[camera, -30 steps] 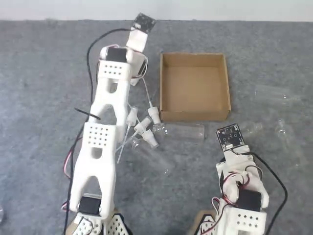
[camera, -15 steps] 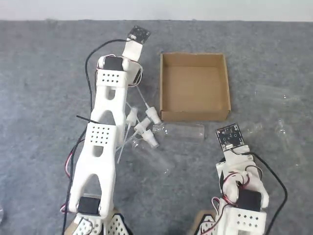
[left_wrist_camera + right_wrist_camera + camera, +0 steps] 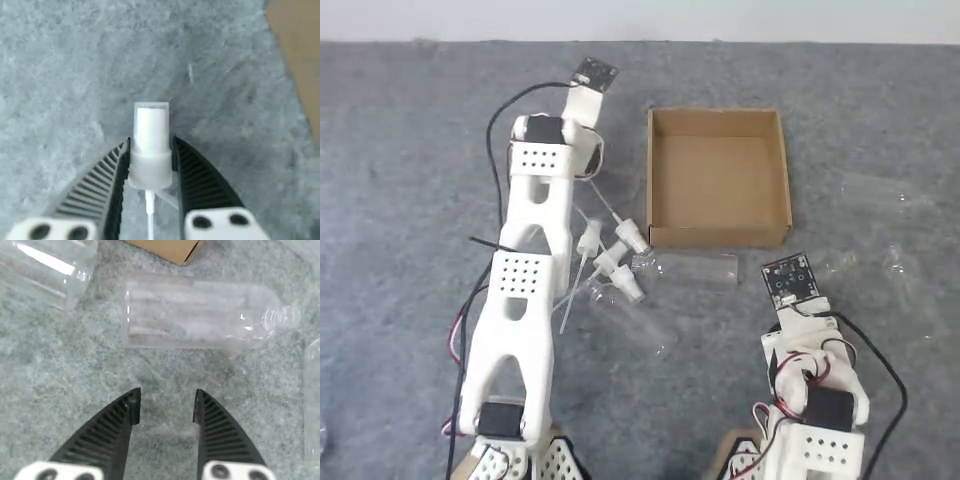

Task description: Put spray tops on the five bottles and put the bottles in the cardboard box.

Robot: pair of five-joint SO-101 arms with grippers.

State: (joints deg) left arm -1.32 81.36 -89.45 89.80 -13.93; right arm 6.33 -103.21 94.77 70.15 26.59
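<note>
Over the last second the left arm (image 3: 542,190) has swung its wrist away from the cardboard box (image 3: 718,236), from just off the box's far left corner to a place further out on that side. It came down with open jaws. The left gripper (image 3: 150,145) is closed to a narrow gap on a spray top (image 3: 150,125), with the jaws pressing the collar from both sides. The nozzle head points away from the wrist and the dip tube runs back between the jaws.

The right arm has kept still. The right gripper (image 3: 166,394) stands about half open and holds nothing. It sits on the near side of the box, just short of a clear bottle (image 3: 200,315) that lies on its side by the box's near right corner.

For the task this looks like a very early stage. One top is in hand, no bottle in view wears one, and the box holds nothing. The swing has only brought the gripper to the top, so top and bottle must yet be brought together.

The other spray tops (image 3: 610,258) lie bunched just off the box's near left corner. Further bottles lie near the box's front and right sides, but they are clear against grey and their count is uncertain.

The worktop (image 3: 410,150) has a grey, napped, felt-like cover. Beyond the box's far side runs a plain pale band (image 3: 770,20) of the room.
</note>
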